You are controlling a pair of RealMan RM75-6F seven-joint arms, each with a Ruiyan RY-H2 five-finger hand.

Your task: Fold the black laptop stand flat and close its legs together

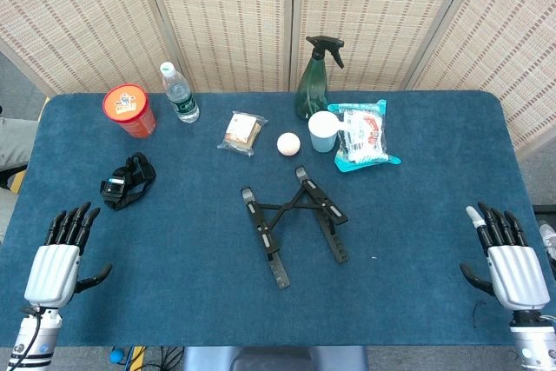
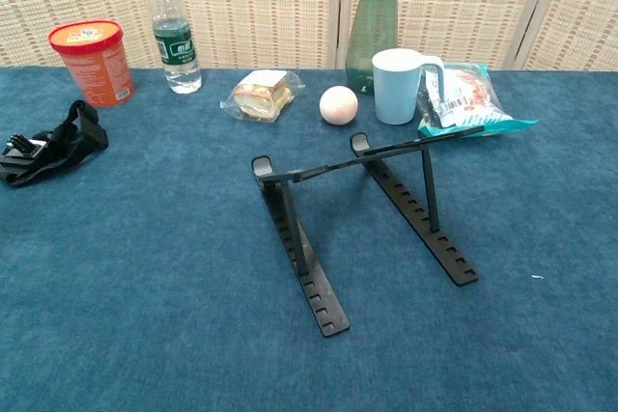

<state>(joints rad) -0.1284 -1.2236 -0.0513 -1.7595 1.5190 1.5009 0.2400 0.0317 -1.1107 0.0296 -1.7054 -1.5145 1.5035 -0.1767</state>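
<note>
A blue table [image 1: 174,249] stood before a woven screen. Near its middle sat the black stand [image 1: 294,223], unfolded: two slotted legs splayed apart, joined by thin cross bars. In the chest view the bars rose clear of the cloth, so the stand was propped up, not flat. Its legs ran roughly away from the robot, their near ends wider apart than the hooked far ends.

The left hand [image 1: 62,258] hung above the near left edge of the table, fingers straight and slightly fanned, thumb out to the side, holding nothing. The right hand [image 1: 506,260] mirrored it at the near right edge, fingers likewise extended and empty. Neither showed in the chest view.

The stand lay between the two hands and a little farther up the table, well apart from both. The gaps looked about even, so neither hand seemed clearly nearer. My guess was that each hand would have to travel inward and forward, one to each leg, to press the bars down and draw the legs together.

Along the far side stood a red tub [image 1: 129,110], a water bottle [image 1: 179,92], a wrapped snack [image 1: 243,131], a ball [image 1: 288,142], a green spray bottle [image 1: 314,80], a cup [image 1: 323,130] and a packet [image 1: 363,134]. A black strap [image 1: 129,181] lay at the left.
</note>
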